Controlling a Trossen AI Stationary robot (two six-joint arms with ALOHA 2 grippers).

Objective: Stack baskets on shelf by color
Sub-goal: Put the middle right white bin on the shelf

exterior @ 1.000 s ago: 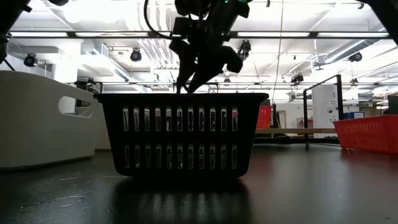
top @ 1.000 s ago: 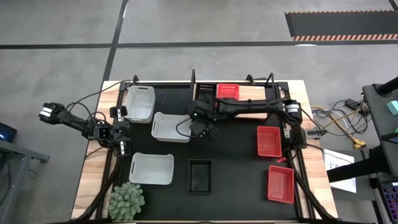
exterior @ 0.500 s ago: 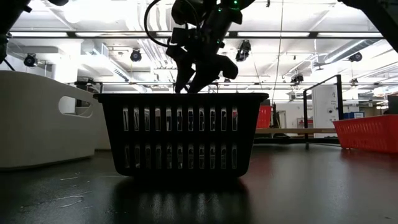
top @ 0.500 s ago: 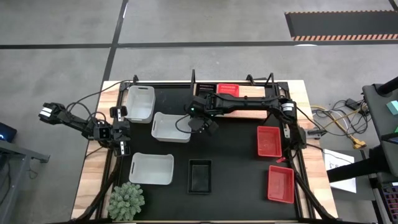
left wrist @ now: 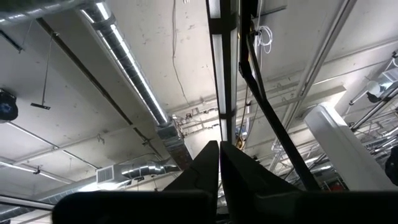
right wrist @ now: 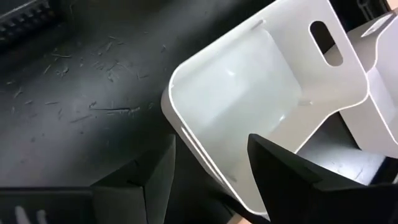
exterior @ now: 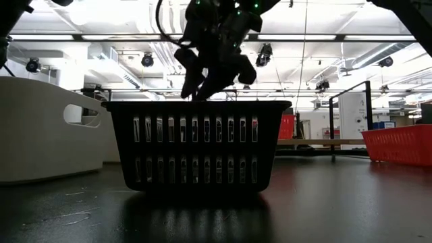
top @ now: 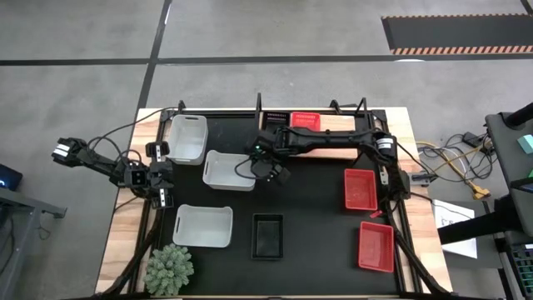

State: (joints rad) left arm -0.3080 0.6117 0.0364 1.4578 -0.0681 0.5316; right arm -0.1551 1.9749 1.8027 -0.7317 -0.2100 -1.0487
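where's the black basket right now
In the high view the black basket sits on the black mat near the front edge, about mid-table, between a white basket on its left and a red basket on its right.

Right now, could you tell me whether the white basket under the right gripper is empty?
Empty: the right wrist view shows the white basket with a bare interior, the open right gripper poised over its rim.

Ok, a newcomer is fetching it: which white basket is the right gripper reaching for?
On the black mat, find the three white baskets left of centre. It is the middle basket, under the open right gripper. Unlike the other two, it overlaps a neighbour's corner.
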